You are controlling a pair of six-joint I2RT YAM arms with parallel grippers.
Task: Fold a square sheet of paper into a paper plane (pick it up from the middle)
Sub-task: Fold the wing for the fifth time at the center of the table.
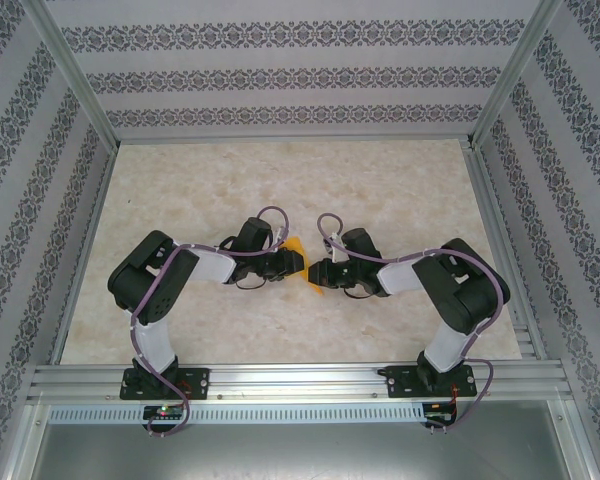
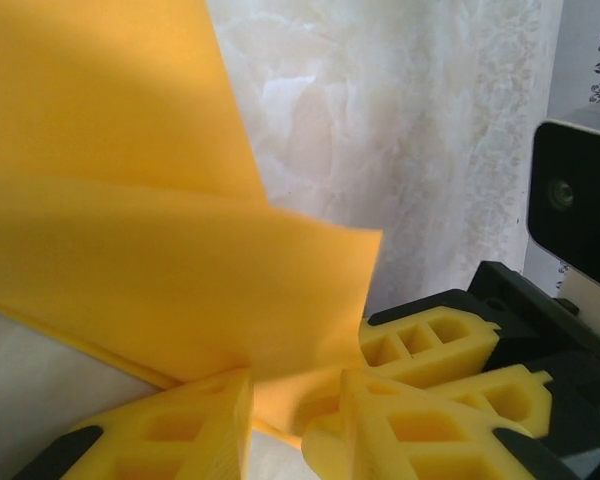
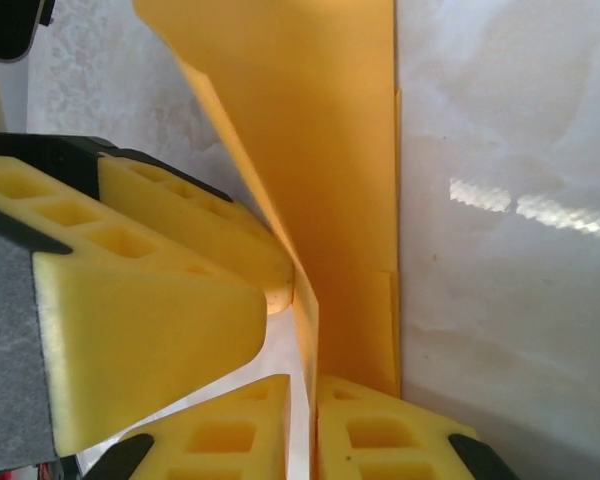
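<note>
The table [image 1: 280,180] carries nothing else that matters to you. Both arms meet over its centre, the left arm [image 1: 155,285] reaching in from 7 o'clock and the right arm [image 1: 460,290] from 5 o'clock.

Between them, lifted off the surface, is the square sheet of paper [image 1: 296,246]. It is partly folded, with a corner poking out at 12 o'clock and another at 6 o'clock of the two tool heads. The left wrist view shows at least two layers lying over each other, so I judge you are mid-fold, passing or re-gripping a flap.

The left gripper [image 1: 292,263] has its jaws part open at the sheet, and paper fills the gap between its fingers [image 2: 180,430]. The right gripper [image 1: 320,272] sits tip to tip with it at 3 o'clock. Its fingers [image 3: 380,430] stand close on either side of the paper's edge, with a sliver of light on one side. I cannot tell whether they pinch it.

To do this step well:
- Make sure one clamp is firm before the other lets go.
- Check in the right wrist view that the layered edges run parallel before you press a crease.
- Move the right tool straight back toward 3 o'clock if you withdraw it. The four fingertips are crowded, and a sideways drag could skew the fold.
</note>
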